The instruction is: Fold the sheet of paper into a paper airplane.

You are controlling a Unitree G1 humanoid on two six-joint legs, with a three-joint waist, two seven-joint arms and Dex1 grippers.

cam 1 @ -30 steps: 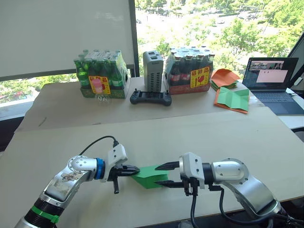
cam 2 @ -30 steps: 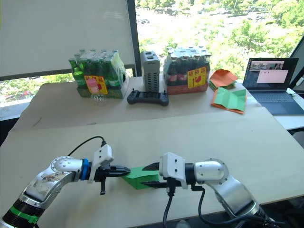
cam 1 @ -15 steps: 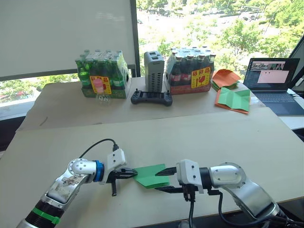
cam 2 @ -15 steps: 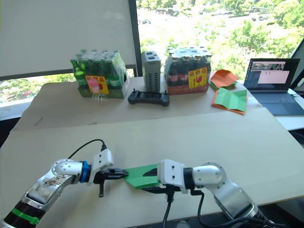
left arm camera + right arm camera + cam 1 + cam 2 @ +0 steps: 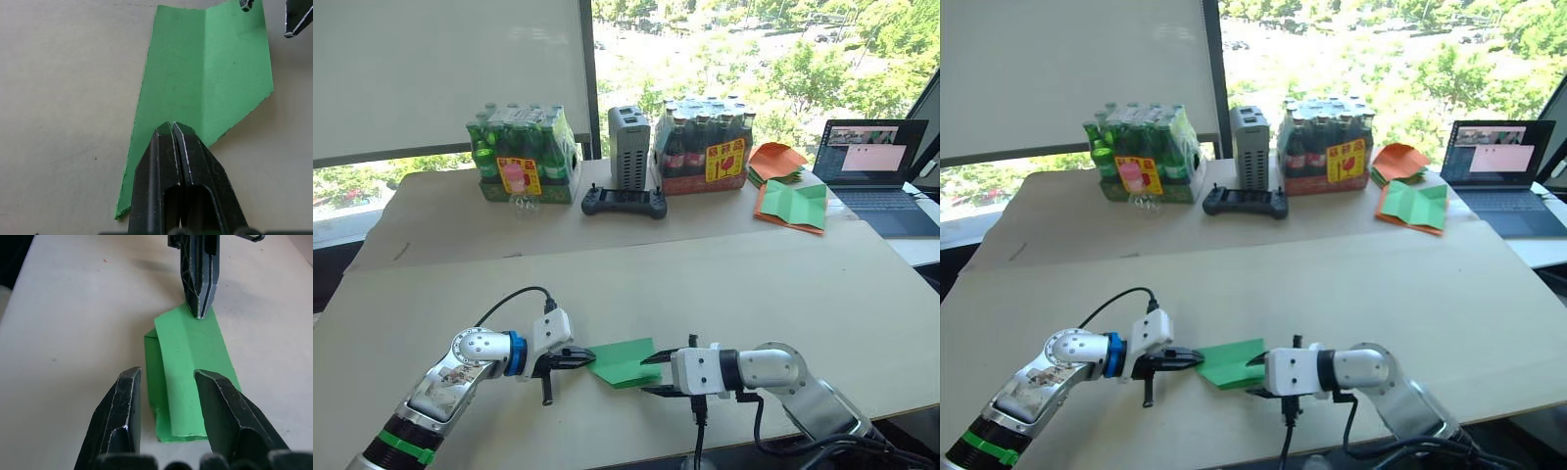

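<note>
The sheet of paper [image 5: 621,360] is bright green and lies on the table near its front edge. It is folded lengthwise into a slim tapered wedge, like a paper airplane, with one crease [image 5: 204,73] along it. My left gripper [image 5: 586,358] is shut, and its tips [image 5: 172,127] press down on the paper's narrow left end. At the paper's wide right end my right gripper [image 5: 654,373] is open. One of its fingers [image 5: 126,401] stands on each side of that end without closing on it.
Along the back of the table stand a pack of green bottles [image 5: 521,154], a grey box [image 5: 628,145], a black controller [image 5: 624,202] and a pack of dark bottles [image 5: 705,145]. At the back right are an orange paper pile [image 5: 775,160], a green sheet on orange paper [image 5: 793,206] and a laptop [image 5: 871,162].
The paper was tilted up off the table a second ago and now lies flat. The right gripper has dropped lower and slid left toward the paper's end. The left gripper sank slightly.
</note>
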